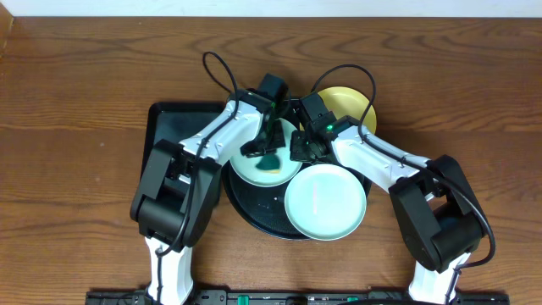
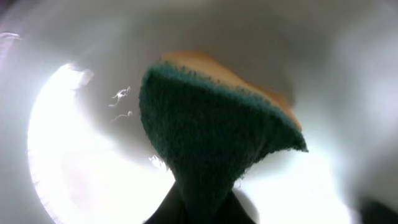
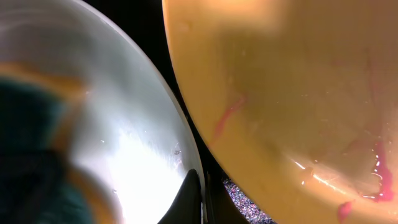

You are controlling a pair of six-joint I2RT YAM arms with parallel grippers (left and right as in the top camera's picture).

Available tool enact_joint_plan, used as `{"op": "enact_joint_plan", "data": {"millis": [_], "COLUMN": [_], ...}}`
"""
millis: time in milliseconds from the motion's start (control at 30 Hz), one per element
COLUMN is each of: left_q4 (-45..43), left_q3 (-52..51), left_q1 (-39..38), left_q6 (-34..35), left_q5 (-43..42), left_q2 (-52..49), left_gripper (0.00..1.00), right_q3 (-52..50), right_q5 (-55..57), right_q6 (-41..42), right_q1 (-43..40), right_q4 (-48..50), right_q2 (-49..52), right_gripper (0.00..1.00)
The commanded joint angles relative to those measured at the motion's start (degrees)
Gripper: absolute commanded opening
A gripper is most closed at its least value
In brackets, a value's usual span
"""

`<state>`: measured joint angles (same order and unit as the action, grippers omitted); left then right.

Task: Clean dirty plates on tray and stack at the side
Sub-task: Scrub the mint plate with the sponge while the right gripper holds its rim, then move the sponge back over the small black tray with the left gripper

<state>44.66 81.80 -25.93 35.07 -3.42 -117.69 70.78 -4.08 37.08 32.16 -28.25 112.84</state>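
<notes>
One light, slick mint plate is lying far-left on the tray; the left hand is clamping a sponge against it, the right hand apparently pinching its stiff rim.

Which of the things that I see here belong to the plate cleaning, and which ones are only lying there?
Belong to the job:
- round black tray
- mint plate under the sponge
- second mint plate
- yellow plate
- green sponge, held in the left hand

Only lying there:
- rectangular black tray, beside the round one
</notes>
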Motion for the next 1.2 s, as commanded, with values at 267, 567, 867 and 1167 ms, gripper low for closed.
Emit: {"op": "enact_joint_plan", "data": {"millis": [267, 567, 867, 1167], "left_q4": [5.8, -0.5, -8.5, -4.2], "left_q3": [-1.2, -1.2, -1.2, -0.8], "left_q1": [-1.0, -3.7, -1.1, 6.8], "left_q6": [-4.5, -11.5, -4.5, -4.8], "left_q5": [-4.8, -15.4, 2.9, 2.9], "left_q2": [0.2, 0.2, 0.4, 7.6], "left_gripper": [0.07, 0.07, 0.07, 0.07], "right_q3": [0.2, 0.2, 0.2, 0.2], "right_q5": [2.1, 2.1, 2.1, 2.1], "right_q6": [0.2, 0.2, 0.2, 0.2], "right_q1": [0.1, 0.1, 0.1, 0.1], "right_q4": [0.2, 0.4, 0.2, 0.2], "right_q2": [1.6, 1.6, 1.6, 1.6], "right_gripper": [0.01, 0.01, 0.01, 0.01]}}
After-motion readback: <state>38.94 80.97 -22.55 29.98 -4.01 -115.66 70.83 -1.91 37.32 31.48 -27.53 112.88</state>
